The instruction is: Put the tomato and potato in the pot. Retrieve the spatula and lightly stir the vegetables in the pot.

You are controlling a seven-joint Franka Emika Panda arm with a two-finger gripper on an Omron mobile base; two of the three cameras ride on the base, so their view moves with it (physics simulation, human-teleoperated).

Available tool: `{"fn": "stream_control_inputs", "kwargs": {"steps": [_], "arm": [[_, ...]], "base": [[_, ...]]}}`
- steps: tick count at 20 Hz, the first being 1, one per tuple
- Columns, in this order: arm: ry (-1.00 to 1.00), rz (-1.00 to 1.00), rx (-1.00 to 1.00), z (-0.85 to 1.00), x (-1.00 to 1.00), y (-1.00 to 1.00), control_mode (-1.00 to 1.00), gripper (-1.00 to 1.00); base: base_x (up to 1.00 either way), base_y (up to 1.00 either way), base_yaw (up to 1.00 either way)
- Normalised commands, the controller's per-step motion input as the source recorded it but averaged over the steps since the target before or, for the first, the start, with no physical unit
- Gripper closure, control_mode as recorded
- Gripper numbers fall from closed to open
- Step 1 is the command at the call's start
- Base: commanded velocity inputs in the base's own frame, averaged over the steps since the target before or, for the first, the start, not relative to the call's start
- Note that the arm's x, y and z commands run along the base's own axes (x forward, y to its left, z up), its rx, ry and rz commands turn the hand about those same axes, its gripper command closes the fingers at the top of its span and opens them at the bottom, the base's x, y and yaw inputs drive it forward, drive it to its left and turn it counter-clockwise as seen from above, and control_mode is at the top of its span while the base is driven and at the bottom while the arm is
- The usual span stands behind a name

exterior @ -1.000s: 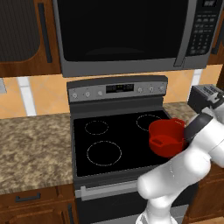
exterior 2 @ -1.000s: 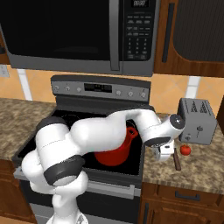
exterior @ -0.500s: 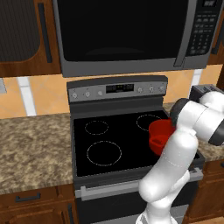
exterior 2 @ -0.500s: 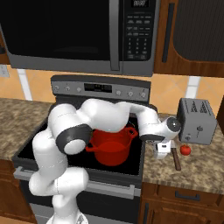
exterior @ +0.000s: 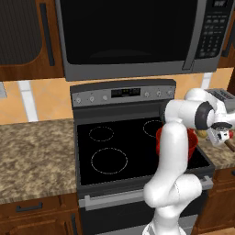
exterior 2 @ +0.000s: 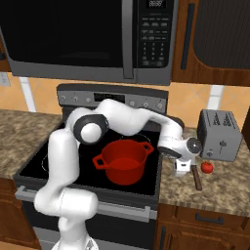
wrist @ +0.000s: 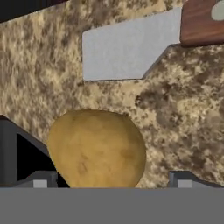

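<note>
My gripper [exterior 2: 183, 166] hangs low over the granite counter just right of the stove, open. In the hand view its fingertips [wrist: 39, 179] stand wide on either side of the tan potato [wrist: 96, 148], which lies on the counter between them. Beyond the potato lies the spatula [wrist: 127, 48], grey blade flat on the counter, brown handle running off the top right. The red pot [exterior 2: 122, 161] sits on the stove's front right burner, left of the gripper, partly behind my arm in the left base view [exterior: 159, 137]. The tomato [exterior 2: 207, 167] rests in front of the toaster.
A silver toaster [exterior 2: 219, 141] stands at the back of the right counter [exterior 2: 229, 190], close behind the hand. The spatula's handle [exterior 2: 197, 178] points toward the counter's front edge. The black cooktop [exterior: 110, 151] has bare burners on its left; a microwave [exterior 2: 88, 34] hangs above.
My arm's elbow has swung up and back, uncovering the pot in the right base view. The hand has stayed over the same counter spot, sinking slightly. The jaws remain open.
</note>
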Motion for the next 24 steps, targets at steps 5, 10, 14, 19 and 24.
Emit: {"fn": "stream_control_inputs", "kwargs": {"steps": [5, 10, 14, 19, 24], "arm": [[-0.02, 0.03, 0.05, -0.20, 0.42, -0.32, -1.00, -1.00], [0.00, 0.07, 0.00, -0.18, 0.03, 0.09, -1.00, -1.00], [0.00, 0.06, 0.00, -0.03, 0.00, 0.55, -1.00, -1.00], [0.00, 0.07, 0.00, -0.20, 0.00, 0.53, -1.00, -1.00], [-0.01, 0.05, 0.00, 0.01, -0.01, -0.01, -1.00, 1.00]], "base": [[0.00, 0.00, 0.00], [0.00, 0.00, 0.00], [0.00, 0.00, 0.00], [0.00, 0.00, 0.00], [0.00, 0.00, 0.00]]}}
